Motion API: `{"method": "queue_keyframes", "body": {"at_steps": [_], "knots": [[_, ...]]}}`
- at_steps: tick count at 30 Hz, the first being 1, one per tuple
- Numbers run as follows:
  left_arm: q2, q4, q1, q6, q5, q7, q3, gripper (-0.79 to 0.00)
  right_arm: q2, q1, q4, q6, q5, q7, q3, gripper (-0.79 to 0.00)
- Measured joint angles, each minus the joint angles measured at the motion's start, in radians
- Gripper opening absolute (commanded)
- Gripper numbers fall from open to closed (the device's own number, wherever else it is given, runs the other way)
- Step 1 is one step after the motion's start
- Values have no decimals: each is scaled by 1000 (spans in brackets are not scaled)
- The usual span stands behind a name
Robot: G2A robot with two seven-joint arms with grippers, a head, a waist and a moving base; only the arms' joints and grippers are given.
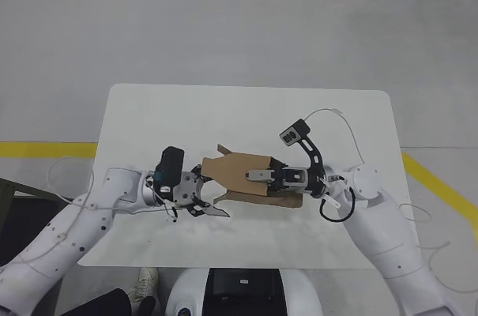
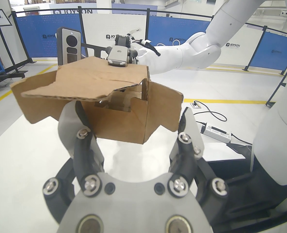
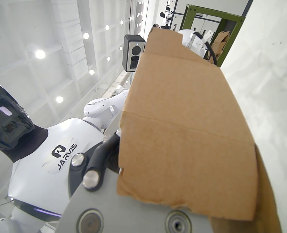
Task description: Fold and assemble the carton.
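Two hands work one carton (image 1: pixel 235 170), held up above mid-worktop (image 1: pixel 144 118). Nearest, the left hand (image 2: pixel 126 112) hangs open just before the carton's flapped open end, touching nothing. Beyond, the right hand (image 2: pixel 118 61) pinches the carton's top panel at its far end.

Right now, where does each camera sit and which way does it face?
Top view: above the arms, looking down at the table; both arms meet at the carton.
Left wrist view: on the left wrist, facing the carton's open end past the open left gripper; right gripper on top.
Right wrist view: on the right wrist, facing along a carton panel toward the left arm.
Shared: all three show the carton.
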State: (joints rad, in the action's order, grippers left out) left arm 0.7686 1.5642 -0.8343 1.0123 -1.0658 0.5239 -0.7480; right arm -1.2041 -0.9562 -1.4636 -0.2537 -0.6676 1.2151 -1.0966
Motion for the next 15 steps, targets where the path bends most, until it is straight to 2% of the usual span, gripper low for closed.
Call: {"method": "queue_keyframes", "body": {"at_steps": [7,8,11,15], "knots": [[-12,-13,23,0,16,27,34,-175,-1,5,3,2,-2,9,5,-785],[-15,-14,27,0,17,31,41,-188,-1,5,3,2,-5,12,6,-785],[-20,-17,38,0,18,44,59,-299,-3,6,5,-1,-15,18,8,-785],[-28,-26,53,0,28,69,85,-332,-4,10,7,0,-18,25,11,-785]]}}
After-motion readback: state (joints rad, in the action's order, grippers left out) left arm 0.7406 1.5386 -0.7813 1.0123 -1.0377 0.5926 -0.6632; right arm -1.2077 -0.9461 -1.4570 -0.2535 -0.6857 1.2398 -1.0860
